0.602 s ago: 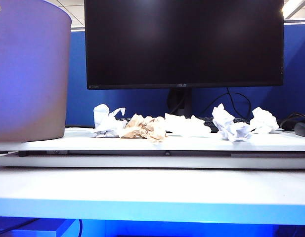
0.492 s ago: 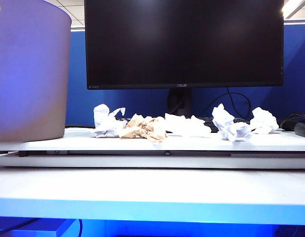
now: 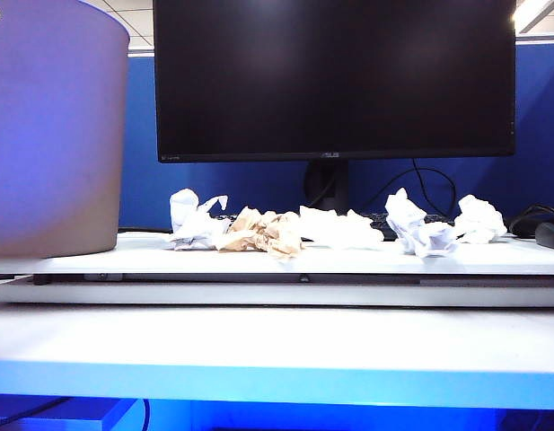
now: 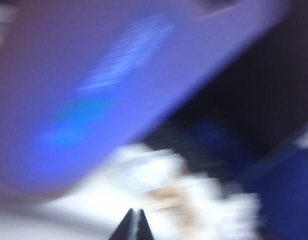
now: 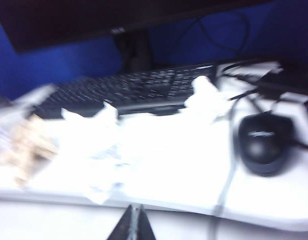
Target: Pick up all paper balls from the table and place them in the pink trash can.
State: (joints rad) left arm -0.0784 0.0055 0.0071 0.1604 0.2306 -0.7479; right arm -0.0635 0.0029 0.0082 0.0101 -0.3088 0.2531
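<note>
Several paper balls lie in a row on the white table (image 3: 277, 260) before the monitor: a white one (image 3: 192, 221), a tan one (image 3: 263, 233), a white one (image 3: 339, 229), and two more white ones (image 3: 418, 226) (image 3: 479, 220). The pink trash can (image 3: 52, 126) stands at the table's left end. Neither gripper shows in the exterior view. My left gripper (image 4: 136, 214) is shut and empty, short of the blurred paper balls (image 4: 163, 185), with the trash can (image 4: 104, 85) looming close. My right gripper (image 5: 133, 210) is shut and empty, short of the table's front edge, facing white paper balls (image 5: 94, 135) (image 5: 206, 95).
A black monitor (image 3: 335, 81) stands behind the balls. A keyboard (image 5: 129, 90) lies behind them, and a black mouse (image 5: 266, 142) with cables (image 5: 253, 87) sits at the right end of the table. A lower white ledge (image 3: 277, 346) runs in front.
</note>
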